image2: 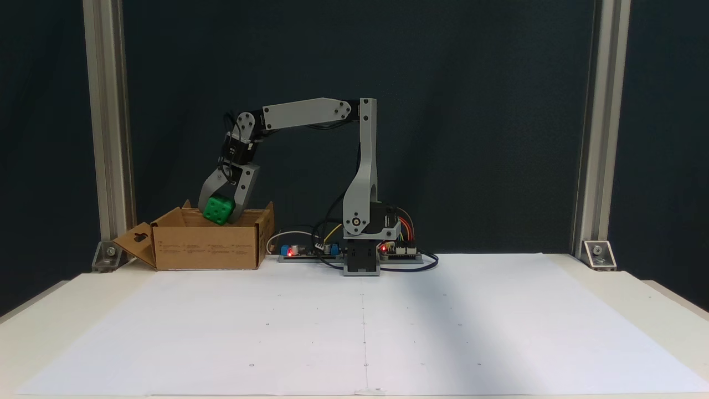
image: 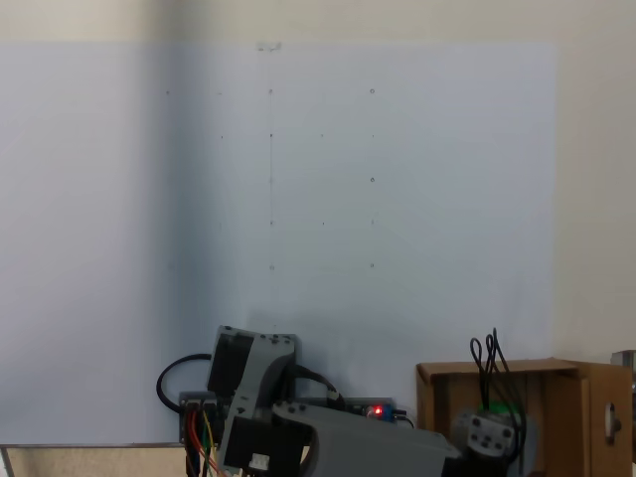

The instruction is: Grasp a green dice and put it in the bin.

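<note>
One green dice (image2: 217, 210) is sitting clamped between the gripper (image2: 221, 213) jaws, hanging just above the open cardboard bin (image2: 206, 246). From above, green (image: 502, 406) is showing beneath the wrist, inside the bin's (image: 566, 407) outline.

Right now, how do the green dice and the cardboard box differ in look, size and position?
1. The green dice is bright green; the cardboard box is plain brown.
2. The dice is far smaller than the box.
3. The dice is held in the gripper at the box's open top, while the box rests on the table.
4. The dice is tilted; the box sits flat with its flaps open.
Both have a boxy shape.
</note>
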Robot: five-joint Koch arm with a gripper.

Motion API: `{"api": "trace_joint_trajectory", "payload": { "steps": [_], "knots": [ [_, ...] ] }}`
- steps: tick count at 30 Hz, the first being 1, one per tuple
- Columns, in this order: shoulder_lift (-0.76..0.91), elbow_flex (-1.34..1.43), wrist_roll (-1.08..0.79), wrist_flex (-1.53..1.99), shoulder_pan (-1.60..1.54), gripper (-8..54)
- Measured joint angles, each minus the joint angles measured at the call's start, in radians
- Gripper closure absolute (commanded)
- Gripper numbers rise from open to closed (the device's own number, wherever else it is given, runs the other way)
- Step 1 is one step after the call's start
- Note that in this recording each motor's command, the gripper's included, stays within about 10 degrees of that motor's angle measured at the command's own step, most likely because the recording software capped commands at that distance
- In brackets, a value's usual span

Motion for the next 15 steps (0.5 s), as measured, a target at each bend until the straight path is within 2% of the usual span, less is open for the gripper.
{"api": "trace_joint_trajectory", "payload": {
  "steps": [4, 10, 15],
  "knots": [
    [0.0, 0.0, 0.032, 0.0, 0.005, 2.1],
    [0.0, 0.0, 0.08, -0.002, 0.006, 2.3],
    [0.031, 0.0, 0.199, -0.087, -0.005, 2.5]
  ]
}}
